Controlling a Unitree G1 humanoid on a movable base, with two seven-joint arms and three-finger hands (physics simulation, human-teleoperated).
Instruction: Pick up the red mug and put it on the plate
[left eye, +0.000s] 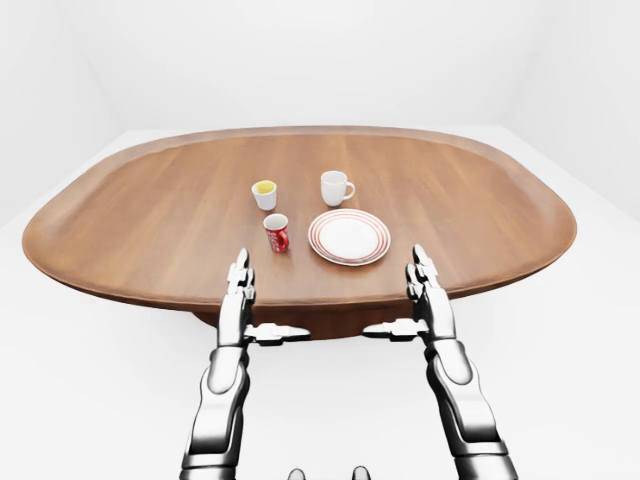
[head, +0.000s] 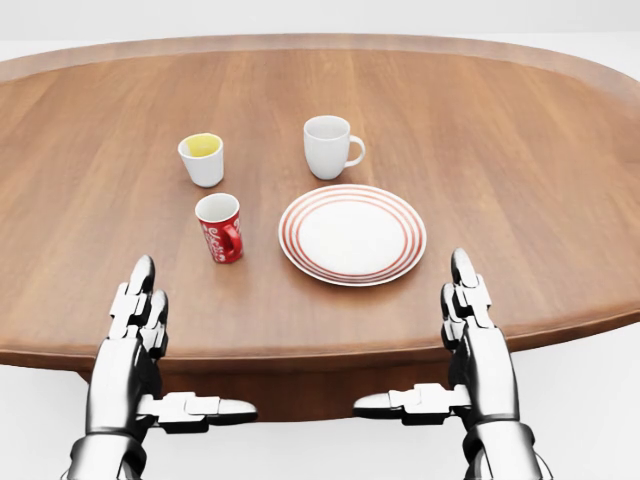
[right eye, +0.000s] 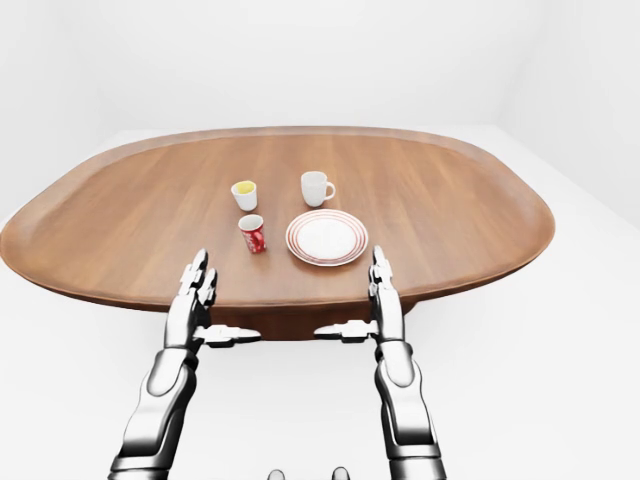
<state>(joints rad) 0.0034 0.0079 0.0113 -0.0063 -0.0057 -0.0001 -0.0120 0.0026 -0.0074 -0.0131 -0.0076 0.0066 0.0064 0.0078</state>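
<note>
The red mug stands upright on the wooden table, its handle turned toward the plate. Just right of it lies the white plate with red rings, nothing on it. My left hand hovers at the table's near edge, below and left of the mug, fingers stretched flat and thumb pointing inward. My right hand mirrors it below and right of the plate, also open. Neither hand touches anything.
A white cup with yellow inside stands above the red mug. A plain white mug stands above the plate. The oval table's near edge runs just under my fingertips; white floor surrounds it.
</note>
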